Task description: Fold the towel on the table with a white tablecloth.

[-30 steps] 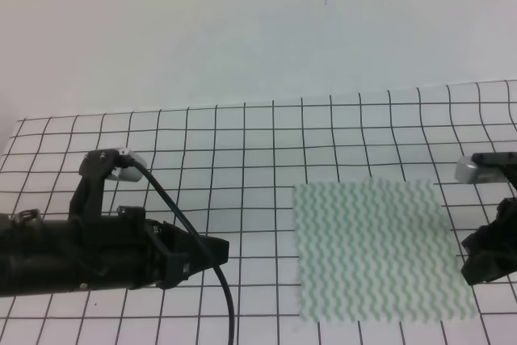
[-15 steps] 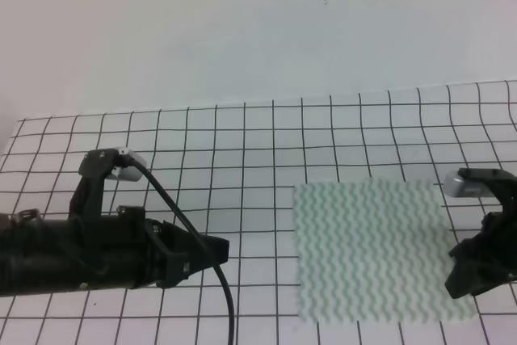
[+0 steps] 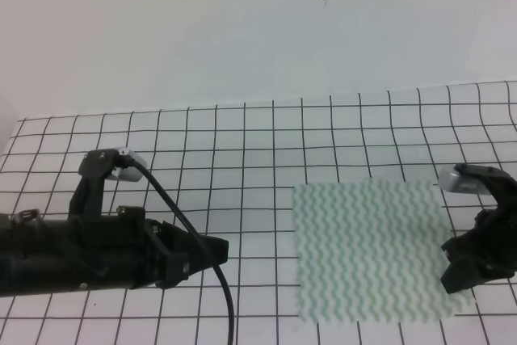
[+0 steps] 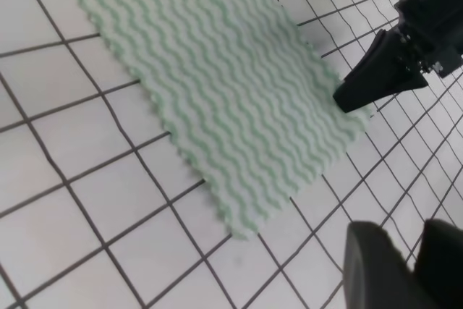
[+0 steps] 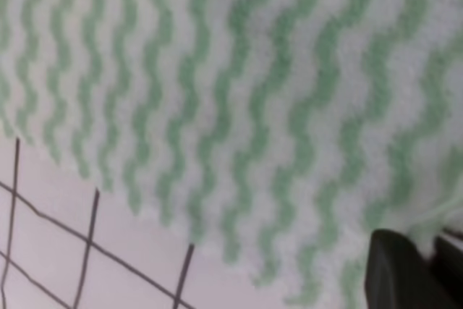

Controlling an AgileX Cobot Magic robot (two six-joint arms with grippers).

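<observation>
On gridded white tablecloth [image 3: 242,135], flat towel [image 3: 367,248] (mint-green wavy stripes).

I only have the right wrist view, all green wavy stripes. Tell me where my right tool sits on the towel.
Observer: The right tool is at the near right corner of the mint-green and white wavy-striped towel, tips down at its edge.
Operator: Report whether the towel is flat.
Observer: It lies flat and unfolded on the white black-gridded tablecloth, as the left wrist view shows.
Operator: Give me the left arm's position.
Observer: The left tool is low over the tablecloth, well left of the towel and not touching it.
</observation>
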